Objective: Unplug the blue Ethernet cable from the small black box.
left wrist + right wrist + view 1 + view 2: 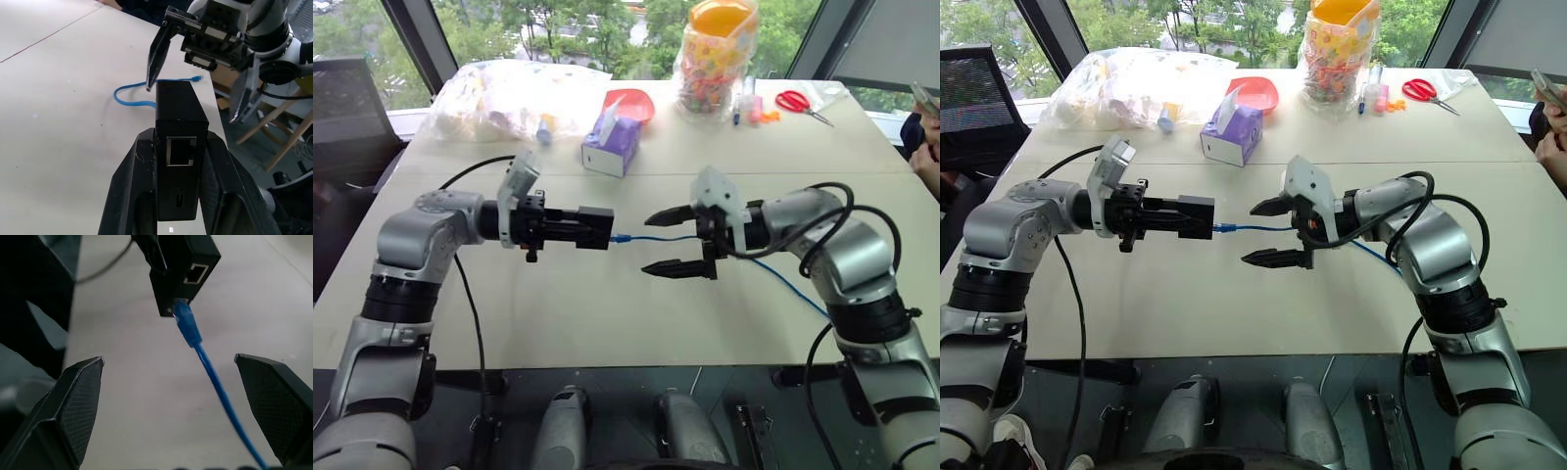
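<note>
Left fingers (570,227) around small black box (592,226), lengthwise toward right fingers (680,241).

The left gripper's fingers (132,191) hide the sides of the small black box (178,142); the blue Ethernet cable (215,382) perhaps remains plugged.

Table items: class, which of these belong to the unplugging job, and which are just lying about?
Job: blue Ethernet cable, small black box, left gripper holding the box, right gripper open.
Lying about: purple tissue box, red scissors, candy jar, red bowl.
</note>
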Robot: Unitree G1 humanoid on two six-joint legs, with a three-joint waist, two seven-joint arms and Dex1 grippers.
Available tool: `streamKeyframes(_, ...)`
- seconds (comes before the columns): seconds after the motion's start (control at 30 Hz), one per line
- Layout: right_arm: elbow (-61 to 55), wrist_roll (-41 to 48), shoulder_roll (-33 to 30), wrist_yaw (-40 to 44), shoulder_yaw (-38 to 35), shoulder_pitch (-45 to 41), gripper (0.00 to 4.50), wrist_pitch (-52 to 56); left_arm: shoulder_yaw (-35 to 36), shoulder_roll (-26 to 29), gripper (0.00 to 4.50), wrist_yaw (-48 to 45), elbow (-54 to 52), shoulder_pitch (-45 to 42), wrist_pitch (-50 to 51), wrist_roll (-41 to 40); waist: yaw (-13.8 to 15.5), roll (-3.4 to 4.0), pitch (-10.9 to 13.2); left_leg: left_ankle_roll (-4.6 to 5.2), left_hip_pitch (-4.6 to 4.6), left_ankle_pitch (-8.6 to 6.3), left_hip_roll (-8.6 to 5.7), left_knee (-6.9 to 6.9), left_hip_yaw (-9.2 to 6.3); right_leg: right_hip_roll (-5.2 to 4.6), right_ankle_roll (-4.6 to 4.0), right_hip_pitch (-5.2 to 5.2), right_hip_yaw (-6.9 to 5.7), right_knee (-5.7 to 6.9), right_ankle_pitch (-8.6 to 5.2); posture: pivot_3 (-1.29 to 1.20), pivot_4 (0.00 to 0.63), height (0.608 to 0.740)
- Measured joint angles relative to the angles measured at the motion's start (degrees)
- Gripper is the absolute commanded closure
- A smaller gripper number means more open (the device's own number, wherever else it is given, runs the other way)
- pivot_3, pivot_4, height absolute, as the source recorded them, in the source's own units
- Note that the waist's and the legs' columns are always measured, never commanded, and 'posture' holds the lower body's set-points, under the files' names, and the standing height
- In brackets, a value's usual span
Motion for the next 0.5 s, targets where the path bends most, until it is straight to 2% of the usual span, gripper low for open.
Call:
streamKeyframes(0.03, 1.1, 1.3, 1.3, -0.7, 0.0, -0.7, 0.05, 1.4, 0.1, 0.0, 4.00, 0.0, 0.0, -0.2, 0.0, -0.1, 0.0, 0.00, 0.0, 0.00, 0.00, 0.00, 0.00, 0.00, 0.00, 0.01, 0.00, 0.00, 0.00, 0.00, 0.00, 0.00, 0.150, 0.735)
streamKeyframes(0.07, 1.8, 2.1, 2.3, -1.3, 0.0, -1.2, 0.58, 2.4, 0.2, 0.0, 4.00, 0.0, 0.0, -0.3, 0.0, -0.1, 0.1, 0.00, 0.0, 0.00, -0.03, 0.00, 0.00, -0.01, 0.00, 0.00, 0.01, -0.03, 0.00, 0.00, 0.00, 0.00, 0.150, 0.735)
streamKeyframes(0.13, 2.9, 3.5, 3.1, -2.0, -0.1, -1.8, 1.28, 3.4, 0.4, 0.0, 4.00, 0.0, -0.1, -0.3, 0.0, -0.2, 0.1, 0.00, 0.0, 0.00, -0.07, 0.00, -0.01, -0.02, 0.01, 0.00, 0.02, -0.06, 0.00, -0.01, 0.00, 0.00, 0.150, 0.735)
streamKeyframes(0.2, 4.0, 4.0, 3.5, -2.7, 0.0, -3.1, 2.33, 3.6, 0.6, 0.2, 4.00, 0.0, -0.1, -0.3, 0.1, -0.2, 0.3, 0.00, 0.0, 0.00, -0.10, -0.01, -0.02, -0.02, 0.01, -0.01, 0.02, -0.06, 0.00, -0.03, 0.00, 0.00, 0.150, 0.735)
streamKeyframes(0.5, 6.8, 4.8, 5.2, -5.1, 1.0, -4.2, 2.33, 3.8, 1.9, 0.2, 4.00, 0.1, -0.9, -0.3, 1.6, -2.0, 0.2, 0.00, 0.0, 0.01, -0.09, -0.01, -0.02, -0.03, 0.01, 0.00, 0.03, -0.07, -0.01, -0.01, 0.00, 0.00, 0.150, 0.735)
